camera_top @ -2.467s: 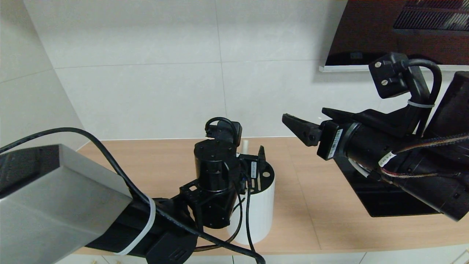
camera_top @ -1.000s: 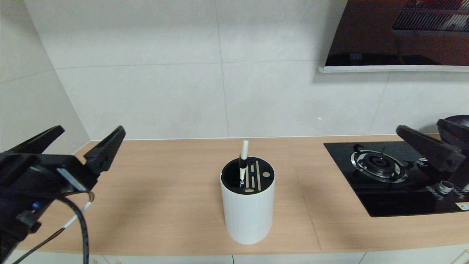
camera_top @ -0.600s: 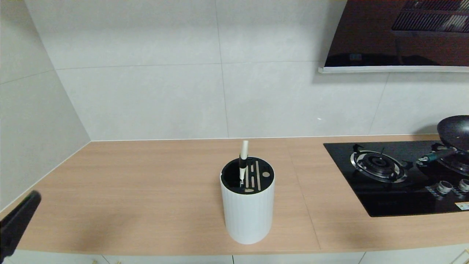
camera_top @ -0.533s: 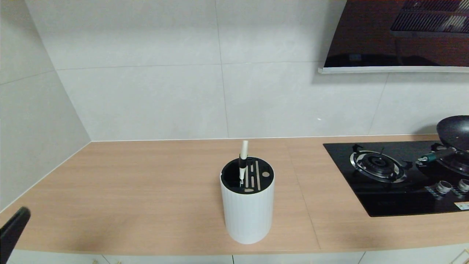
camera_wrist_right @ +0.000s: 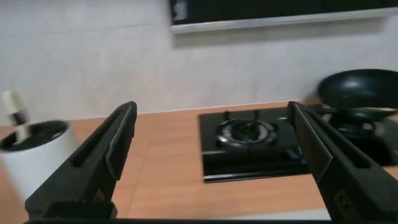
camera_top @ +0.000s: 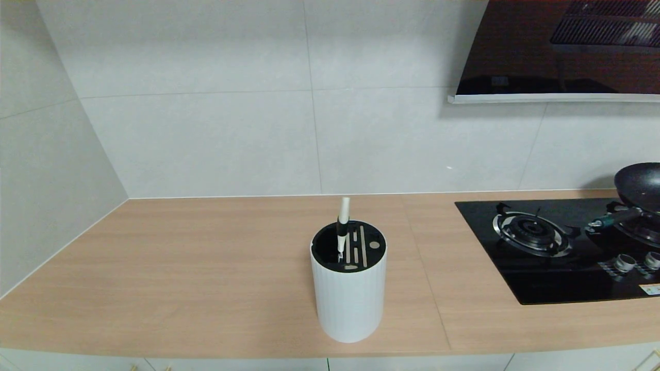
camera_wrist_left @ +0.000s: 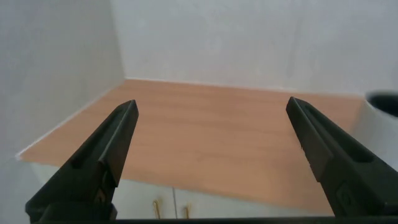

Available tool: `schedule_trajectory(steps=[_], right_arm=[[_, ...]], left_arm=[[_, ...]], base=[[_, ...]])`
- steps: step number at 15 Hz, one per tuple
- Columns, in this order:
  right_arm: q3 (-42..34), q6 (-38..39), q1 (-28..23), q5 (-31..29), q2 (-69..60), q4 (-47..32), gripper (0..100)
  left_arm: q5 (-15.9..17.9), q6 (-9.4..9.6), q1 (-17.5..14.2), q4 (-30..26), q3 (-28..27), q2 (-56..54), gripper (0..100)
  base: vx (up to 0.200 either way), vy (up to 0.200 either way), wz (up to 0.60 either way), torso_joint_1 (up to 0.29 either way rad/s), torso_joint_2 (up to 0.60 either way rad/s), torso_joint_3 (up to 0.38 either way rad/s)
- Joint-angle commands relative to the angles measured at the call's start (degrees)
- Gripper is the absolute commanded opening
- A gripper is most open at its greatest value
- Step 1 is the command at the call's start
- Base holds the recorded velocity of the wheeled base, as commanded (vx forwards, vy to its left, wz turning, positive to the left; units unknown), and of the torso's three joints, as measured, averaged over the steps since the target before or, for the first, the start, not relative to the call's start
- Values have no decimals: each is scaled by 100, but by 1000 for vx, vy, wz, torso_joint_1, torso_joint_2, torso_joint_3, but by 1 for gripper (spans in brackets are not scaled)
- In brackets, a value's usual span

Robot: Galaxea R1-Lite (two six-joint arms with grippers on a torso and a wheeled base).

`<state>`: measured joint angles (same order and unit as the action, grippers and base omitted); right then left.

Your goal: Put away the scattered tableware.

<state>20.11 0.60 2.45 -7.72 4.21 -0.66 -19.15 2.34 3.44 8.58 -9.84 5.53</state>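
White holder [camera_top: 348,301] (utensil [camera_top: 344,207] upright inside)

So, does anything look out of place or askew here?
Nothing stands out. The one utensil stands nearly upright in the white holder, which sits upright on the counter; the pan rests on the hob. No spills or damage visible.

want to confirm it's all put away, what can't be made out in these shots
Utensil, head view: its working end is hidden inside the holder, so its type is unclear.
Pan, head view: cut off by the right edge.
Holder, left wrist view: cut off by the edge, blurred.
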Motion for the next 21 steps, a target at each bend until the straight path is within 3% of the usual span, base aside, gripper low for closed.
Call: schedule_trajectory(steps=[1,3,4,7,10,13,15,17,21], right_arm=[[-342,11,-254,156,-421,-66,100],[-614,11,-254,-28,-421,31,100],[-1150,-16,-254,-19,-421,48,100],[-2011,-16,-254,-2,-421,470,100],[-2011,19,-254,156,-421,303,100],[-2011,-86,-254,631,-412,57,100],[-2011,-121,-254,789,-412,48,100],[-2011,-77,-254,798,-412,48,100],[-2011,-60,-254,807,-412,48,100]], left_arm=[[149,38,-423,-190,87,-439,100],[175,38,-414,-217,307,-474,100],[483,118,-379,-243,667,-553,100],[1063,12,-379,-366,984,-553,100],[1449,-85,-379,-542,984,-553,100],[1933,-41,-379,-551,984,-553,100],[2021,3,-379,-893,984,-553,100],[2029,-137,-379,-858,984,-553,100],[2021,-190,-379,-867,984,-553,100]], base=[[0,0,0,0,0,0],[0,0,0,0,0,0],[0,0,0,0,0,0],[0,0,0,0,0,0],[0,0,0,0,0,0],[0,0,0,0,0,0],[0,0,0,0,0,0],[0,0,0,0,0,0],[0,0,0,0,0,0]])
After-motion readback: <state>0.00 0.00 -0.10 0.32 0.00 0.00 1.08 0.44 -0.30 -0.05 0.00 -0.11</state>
